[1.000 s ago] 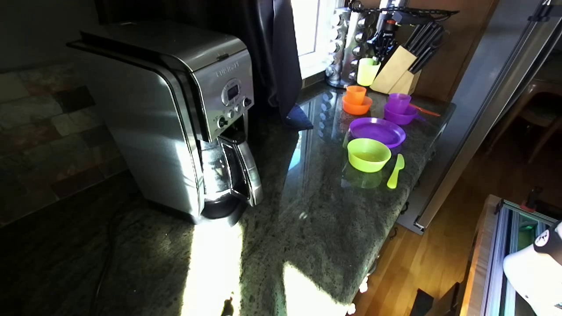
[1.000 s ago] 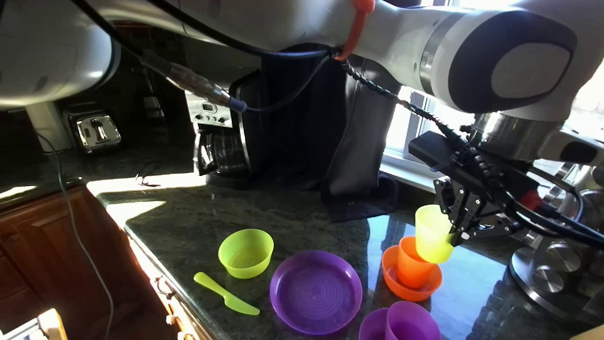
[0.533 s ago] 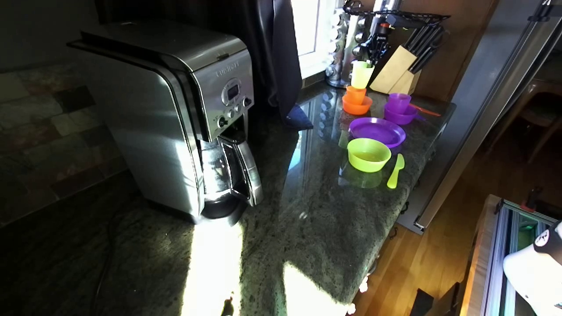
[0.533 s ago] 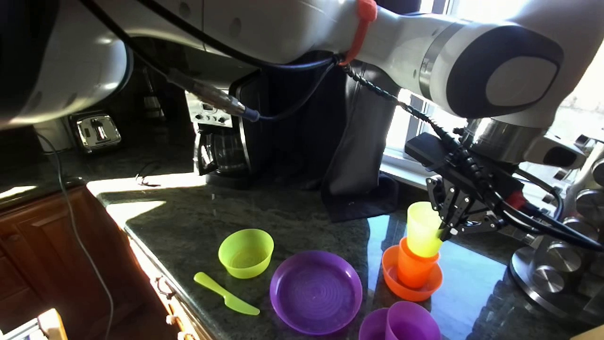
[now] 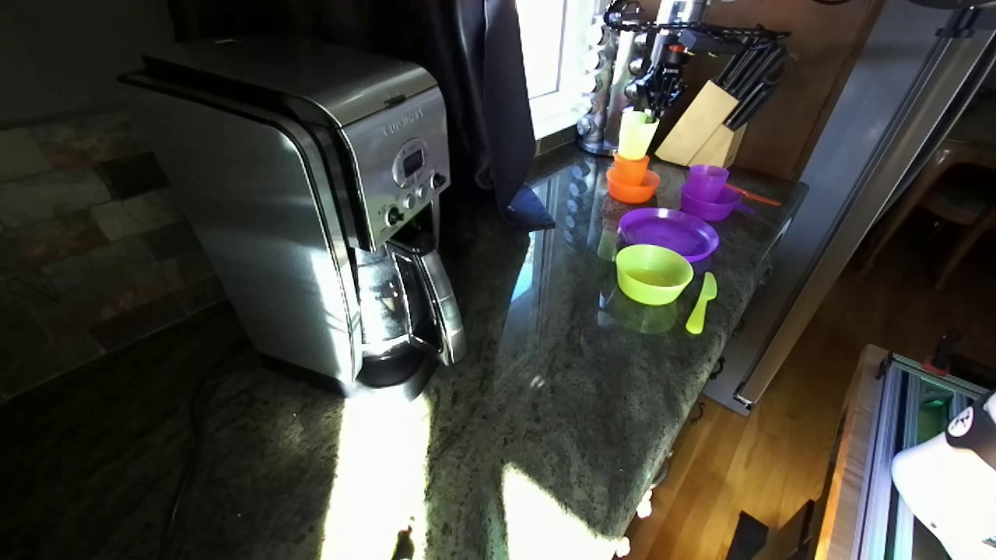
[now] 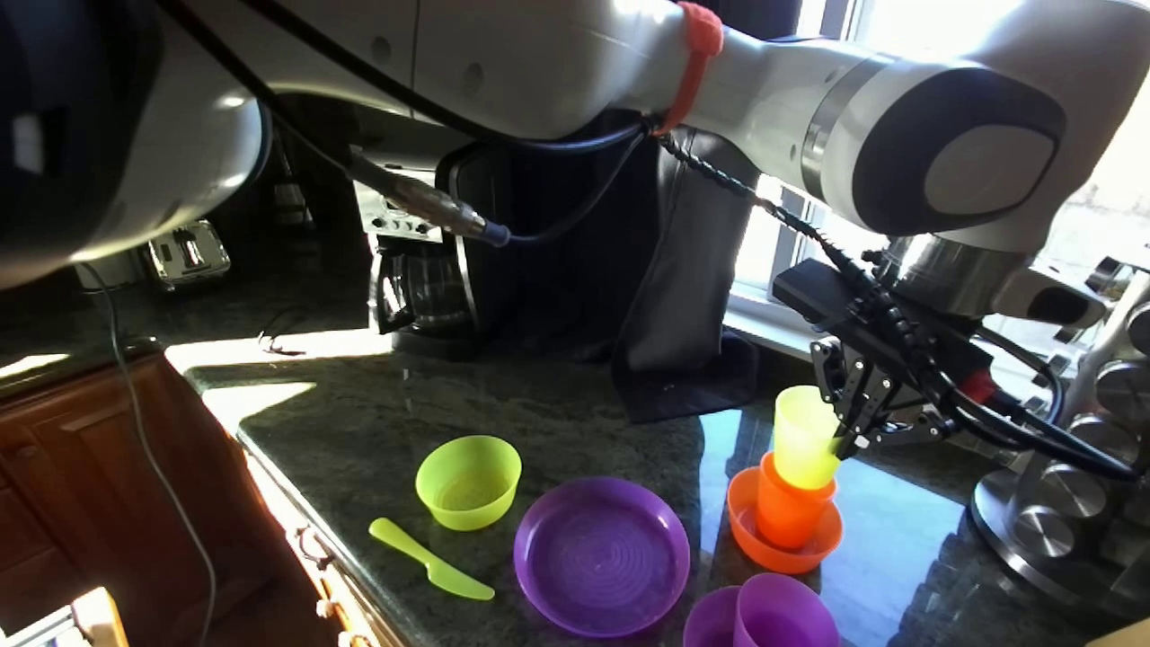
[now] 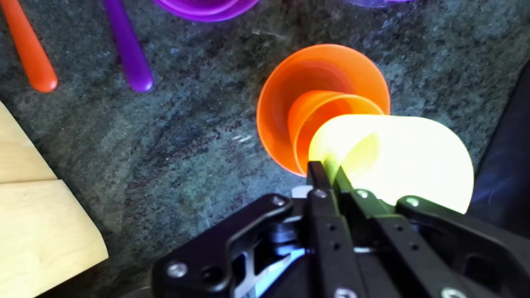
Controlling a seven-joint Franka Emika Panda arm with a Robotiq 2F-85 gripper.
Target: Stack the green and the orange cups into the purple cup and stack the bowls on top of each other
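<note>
Purple plastic comes first: in an exterior view, the purple cup (image 6: 783, 615) stands in the purple bowl (image 6: 710, 620) at the near right of the worktop (image 6: 341, 467), both partly out of frame. Just beside them, to the left, lies the purple plate (image 6: 600, 557). Left of the plate is the lime knife (image 6: 440, 571), and slightly farther off the lime bowl (image 6: 468, 483) stands upright. Behind the purple cup, on the right, the orange bowl (image 6: 742, 517) holds the orange cup (image 6: 783, 519), also upright. Above them the end effector (image 7: 328, 169) is clenched on the green cup (image 6: 802, 436), pinching its wall; in the wrist view glare washes out much of that cup. Its base overlaps the orange cup's mouth in both exterior views; whether it sits inside cannot be told. Farther right stands the jar rack (image 6: 1047, 530). Past the dishes, the black cloth (image 6: 705, 270) hangs down to the worktop, with the window (image 6: 764, 243) behind it on the right. Strips of sunlight (image 6: 287, 348) lie left of the coffee maker (image 6: 481, 288), and the toaster (image 6: 189, 254) is at the far left.
</note>
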